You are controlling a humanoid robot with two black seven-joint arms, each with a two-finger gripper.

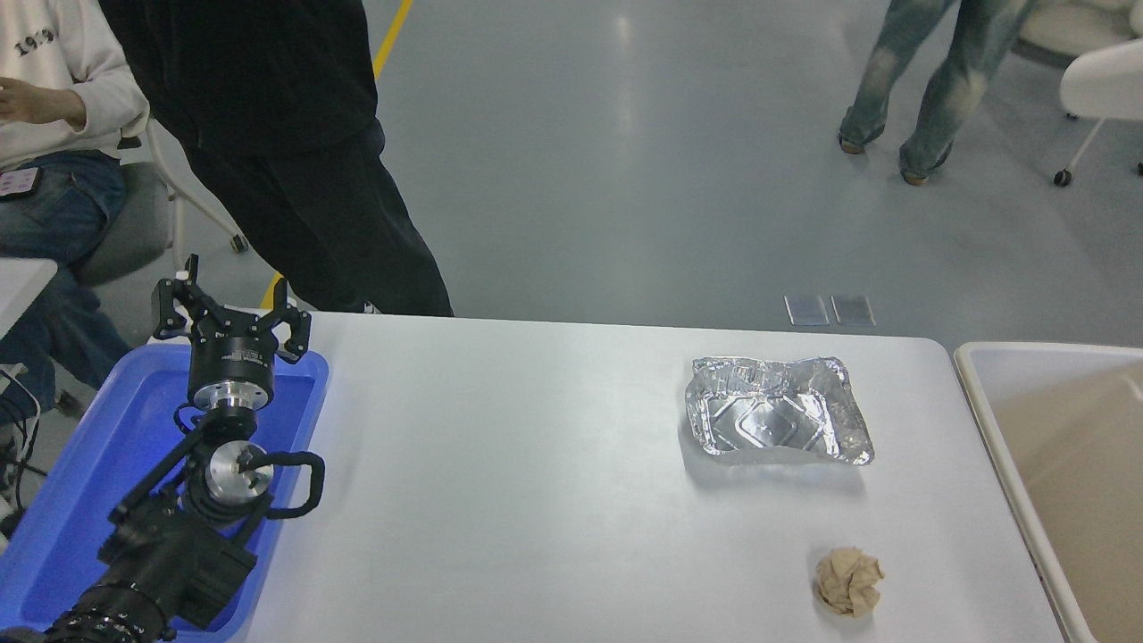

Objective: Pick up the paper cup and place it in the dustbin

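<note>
Head view: the left gripper [229,313] sat parked over the blue tray [107,429], fingers spread and holding nothing. The right arm and the paper cup were both out of frame. The dustbin [987,357] was cut off at the table's [500,464] right edge, beside the foil tray [772,420] and brown paper ball [848,580].

Readable text: almost none

Only the dark digits "19" can be read on the white sweatshirt [62,80] of the seated person at the upper left; the small label on the left gripper [234,308] is too small.
</note>
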